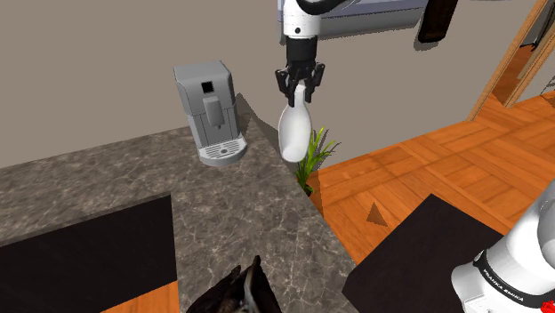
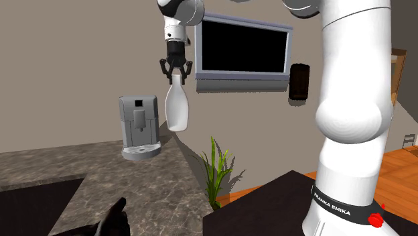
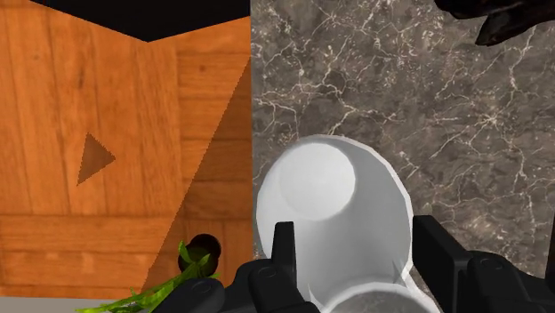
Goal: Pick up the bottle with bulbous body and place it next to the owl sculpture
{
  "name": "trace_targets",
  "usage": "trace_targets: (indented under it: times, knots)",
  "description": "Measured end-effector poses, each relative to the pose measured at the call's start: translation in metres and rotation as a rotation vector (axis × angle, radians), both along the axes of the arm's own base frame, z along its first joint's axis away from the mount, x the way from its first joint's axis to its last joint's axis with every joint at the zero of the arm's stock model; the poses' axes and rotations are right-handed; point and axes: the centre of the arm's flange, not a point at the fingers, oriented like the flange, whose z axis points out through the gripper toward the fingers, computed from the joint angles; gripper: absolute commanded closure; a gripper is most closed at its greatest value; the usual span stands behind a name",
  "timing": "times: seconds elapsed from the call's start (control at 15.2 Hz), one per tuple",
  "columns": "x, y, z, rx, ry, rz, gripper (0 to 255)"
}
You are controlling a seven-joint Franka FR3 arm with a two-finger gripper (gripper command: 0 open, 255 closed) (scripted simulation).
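Because our fingers (image 3: pixel 284 249) clasp the white bottle (image 3: pixel 333 209) by its neck, hanging high over the bench (image 1: pixel 249 204) near its edge, we judge the pick done. Farther along the bench sits the dark owl sculpture (image 1: pixel 236 289), so the carry and set-down beside it remain. At its base, the arm (image 2: pixel 352 100) carries a black band (image 2: pixel 333 206) reading FRANKA EMIKA.

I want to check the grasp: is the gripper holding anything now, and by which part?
Yes. The gripper holds the white bottle by its narrow neck, at the top. The bulbous body hangs below the fingers, in the air.
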Motion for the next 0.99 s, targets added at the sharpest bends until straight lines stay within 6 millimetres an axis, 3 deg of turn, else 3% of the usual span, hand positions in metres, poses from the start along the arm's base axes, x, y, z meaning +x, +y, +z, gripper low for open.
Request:
trace_targets:
  times: [0.99]
  knots:
    - [-0.165, 0.109, 0.004, -0.001, 0.000, 0.000, 255]
